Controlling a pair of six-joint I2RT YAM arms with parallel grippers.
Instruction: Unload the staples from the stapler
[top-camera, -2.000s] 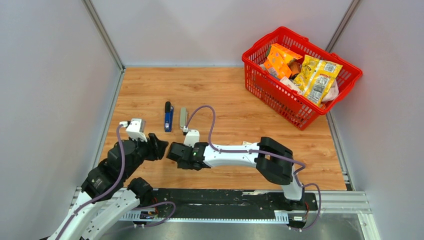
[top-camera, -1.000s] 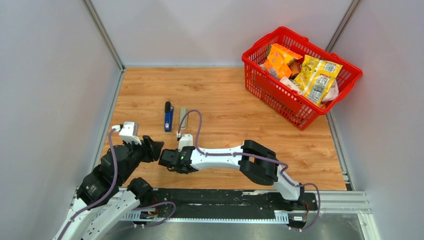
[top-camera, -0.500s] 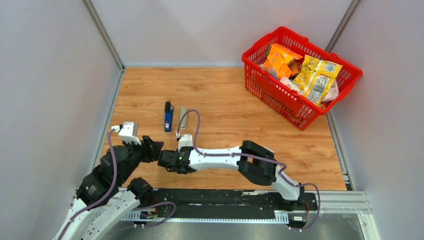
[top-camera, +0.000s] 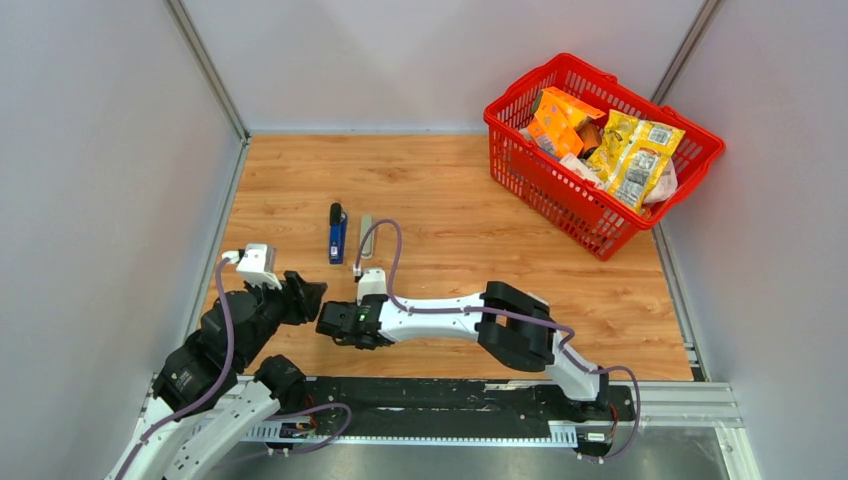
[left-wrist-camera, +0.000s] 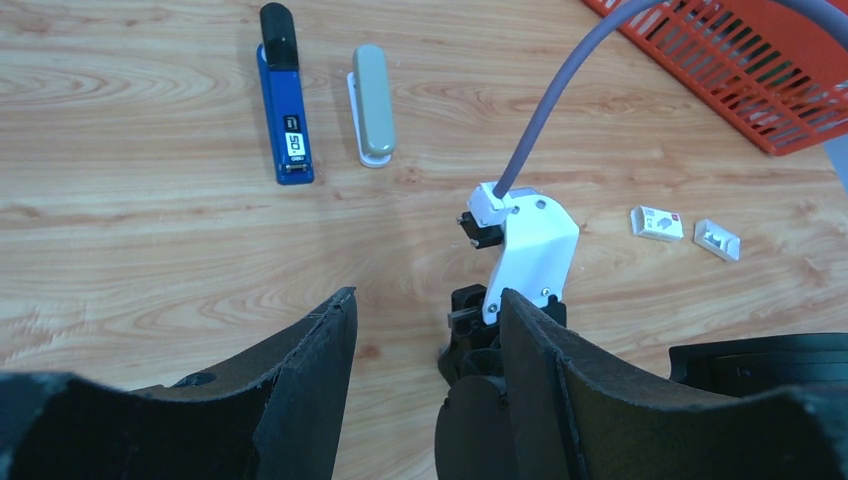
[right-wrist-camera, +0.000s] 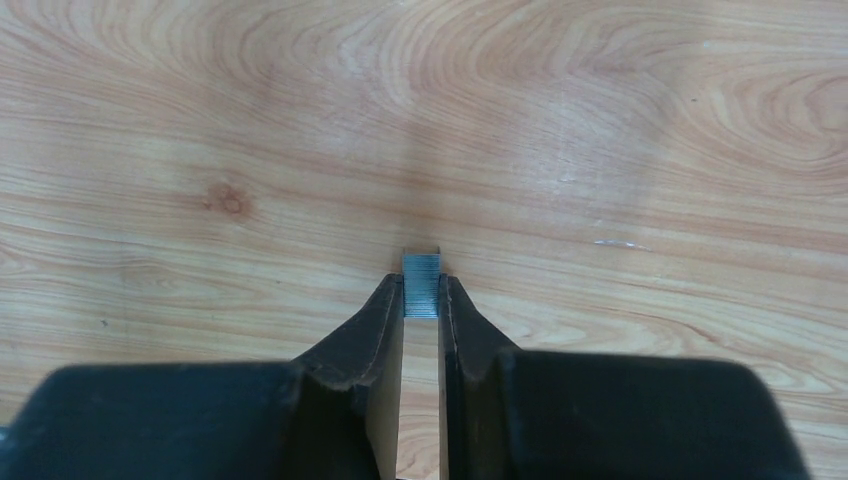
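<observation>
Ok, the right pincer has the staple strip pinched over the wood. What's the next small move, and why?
Probably keep the right pincer shut and lift the staples away. They sit clamped at its tips over bare wood, apart from the blue stapler and beige stapler, so lifting them looks safe.

L arm (top-camera: 215, 340): folded at near-left corner, elbow bent, wrist aimed far-right. L gripper (top-camera: 308, 296): jaws spread wide apart. R arm (top-camera: 450, 315): reaches from near-right base leftward, low over worktop (top-camera: 450, 200), elbow block raised approx. mid-span. R gripper (top-camera: 325, 322): just right of L gripper, apart from it, tips angled down; jaws almost closed, pinching staples (right-wrist-camera: 421, 285) at the very tips.
</observation>
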